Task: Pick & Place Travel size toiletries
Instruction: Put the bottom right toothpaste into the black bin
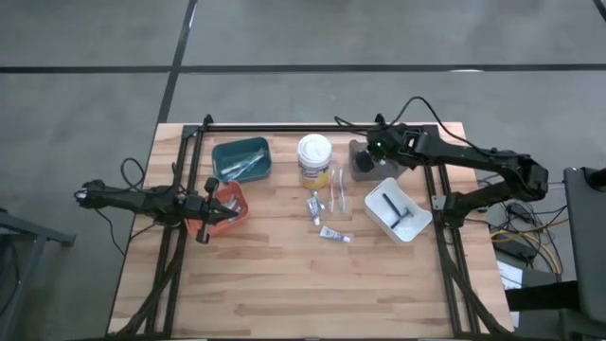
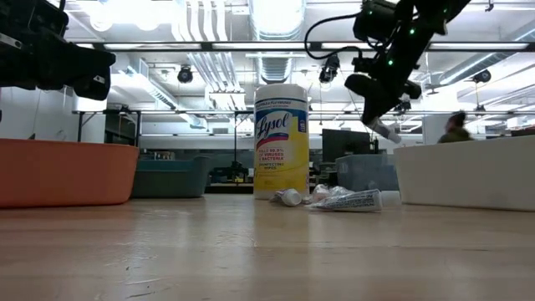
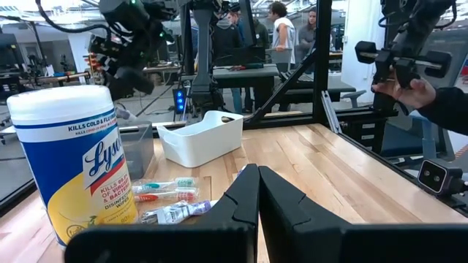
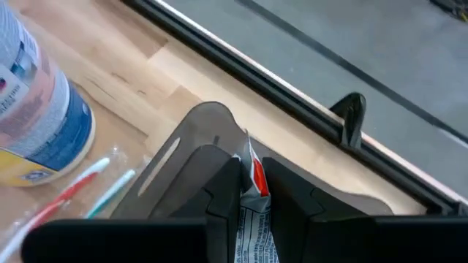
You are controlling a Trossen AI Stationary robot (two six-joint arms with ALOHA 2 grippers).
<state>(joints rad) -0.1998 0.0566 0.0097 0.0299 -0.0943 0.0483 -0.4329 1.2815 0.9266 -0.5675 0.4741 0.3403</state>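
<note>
Near to far: squeeze tube (image 1: pixel 334 234) and another tube (image 1: pixel 314 207) on the table (image 1: pixel 284 294) mid-area, toothbrushes (image 1: pixel 337 190) just behind. Left gripper (image 1: pixel 203 209) clenched, empty, over orange bin (image 1: pixel 230 206) at left edge. Right gripper (image 4: pixel 248 191) grasping small tube (image 4: pixel 254 186) above grey bin (image 4: pixel 191 139), near far edge.

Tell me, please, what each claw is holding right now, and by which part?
The right claw pinches a small toiletry tube by its crimped, red-marked end, above the grey bin. The left claw is shut and holds nothing.
</note>
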